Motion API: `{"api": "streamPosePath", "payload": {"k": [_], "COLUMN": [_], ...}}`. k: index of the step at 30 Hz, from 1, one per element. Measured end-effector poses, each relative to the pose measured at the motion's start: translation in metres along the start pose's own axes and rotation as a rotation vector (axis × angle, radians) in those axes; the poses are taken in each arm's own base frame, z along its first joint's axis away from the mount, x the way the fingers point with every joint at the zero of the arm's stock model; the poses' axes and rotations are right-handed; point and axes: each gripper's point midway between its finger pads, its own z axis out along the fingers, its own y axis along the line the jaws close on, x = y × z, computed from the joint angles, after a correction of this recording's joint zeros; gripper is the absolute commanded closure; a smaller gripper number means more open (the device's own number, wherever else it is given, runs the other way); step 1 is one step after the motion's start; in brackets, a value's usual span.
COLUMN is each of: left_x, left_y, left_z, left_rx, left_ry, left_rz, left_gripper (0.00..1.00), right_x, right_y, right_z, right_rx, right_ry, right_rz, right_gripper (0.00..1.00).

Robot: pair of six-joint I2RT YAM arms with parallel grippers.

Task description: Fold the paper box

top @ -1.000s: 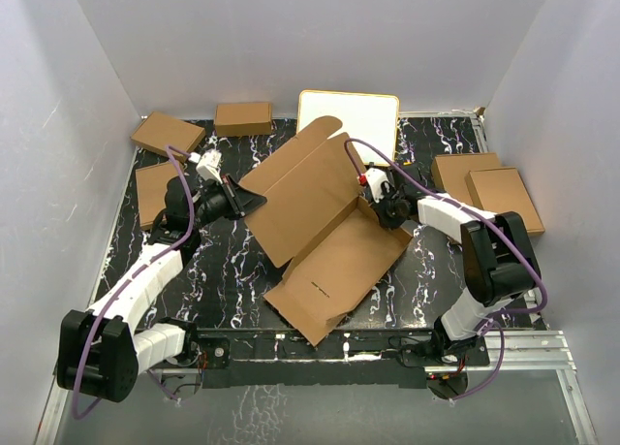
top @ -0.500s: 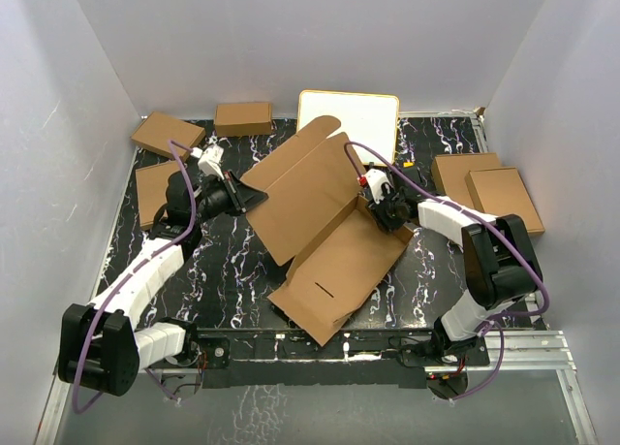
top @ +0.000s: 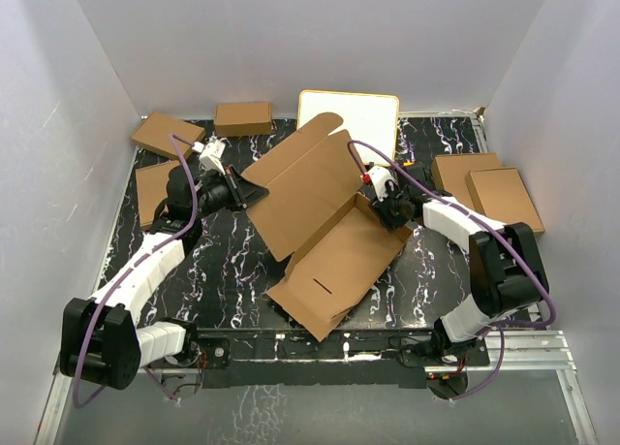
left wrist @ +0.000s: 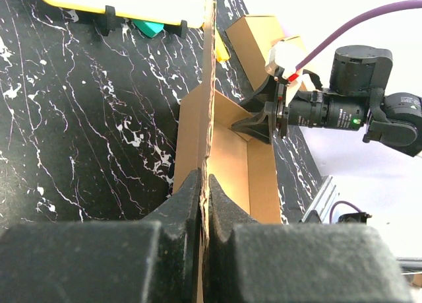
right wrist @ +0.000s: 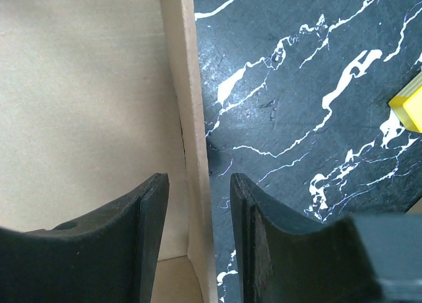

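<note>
A black, white-veined surface (top: 223, 270) is enclosed by plain white walls (top: 291, 38). At its far left corner three small folded brown boxes are seen: one (top: 168, 133) set at an angle by the wall, one (top: 152, 191) partly hidden behind the left arm, and one (top: 242, 117) against the back wall.

The left fingers (left wrist: 181, 207) are pressed together on the thin edge of a raised cardboard panel, which is pinched between them. That panel belongs to the paper box (top: 320, 227), which is spread open in the middle of the surface. Its large panel is tilted up toward the left arm, while its shallow tray part lies flat, reaching toward the near edge, with a short slit visible in it. Behind the paper box a white board (top: 349, 120) is propped against the back wall.

The right fingers (right wrist: 150, 217) are held moderately apart, astride the tray's right side wall. The wall stands between them with a gap on each side, so nothing is gripped. A small yellow piece (right wrist: 409, 105) lies on the marbled top just right of them.

Farther right, two more folded brown boxes (top: 463, 172) (top: 506, 199) lie by the right wall, one overlapping the other.
</note>
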Motion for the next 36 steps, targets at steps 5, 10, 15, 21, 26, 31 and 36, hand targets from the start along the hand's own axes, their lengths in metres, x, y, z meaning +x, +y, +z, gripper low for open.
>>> {"api": "streamPosePath", "payload": {"k": [5, 10, 15, 21, 26, 31, 36], "left_x": [0.000, 0.000, 0.001, -0.001, -0.008, -0.016, -0.025], "left_y": [-0.001, -0.001, -0.001, -0.001, -0.004, 0.000, 0.008], "left_z": [0.000, 0.000, 0.000, 0.002, 0.007, 0.020, 0.033], "left_rx": [0.003, 0.006, 0.007, 0.008, 0.032, 0.061, 0.078], "left_ry": [0.001, 0.003, 0.008, 0.015, 0.033, 0.079, 0.117], "left_rz": [0.002, 0.002, 0.005, 0.036, 0.102, 0.175, 0.223], "left_gripper": [1.00, 1.00, 1.00, 1.00, 1.00, 1.00, 1.00], "right_x": [0.007, 0.008, 0.005, 0.007, 0.010, -0.006, -0.015], "right_y": [-0.001, -0.005, -0.005, -0.003, 0.000, -0.002, -0.003], "right_z": [0.005, 0.009, 0.011, 0.011, 0.004, -0.013, -0.021], "right_rx": [0.005, 0.023, 0.029, 0.003, -0.060, -0.108, -0.141], "right_ry": [0.027, 0.030, 0.006, -0.003, -0.015, -0.080, -0.124], "right_rz": [-0.003, -0.014, -0.019, 0.017, 0.070, 0.116, 0.132], "right_gripper": [0.69, 0.89, 0.87, 0.53, 0.42, 0.42, 0.44]}}
